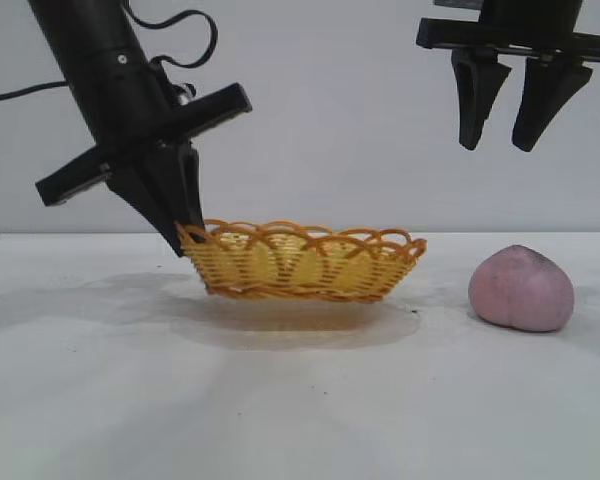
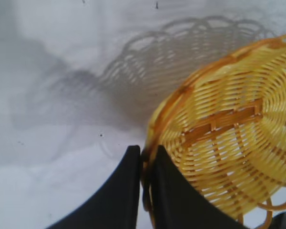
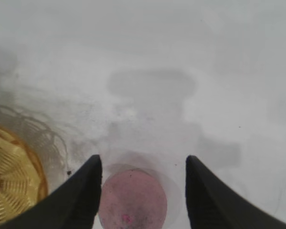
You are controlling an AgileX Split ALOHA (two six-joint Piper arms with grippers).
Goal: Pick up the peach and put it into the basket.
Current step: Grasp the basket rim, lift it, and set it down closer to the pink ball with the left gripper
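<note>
Exterior view shows the left gripper [image 1: 188,232] pinching the rim of the basket [image 1: 310,262], lifted and tilted off the table [image 1: 280,400]. The right gripper [image 1: 508,140] hangs half open above the peach [image 1: 521,288], which lies well apart from the basket. Best to drop straight down, straddle the fruit evenly, then close gently

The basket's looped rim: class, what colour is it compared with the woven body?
The basket has an orange-brown rim over a yellow weave, clearest in the exterior view.
</note>
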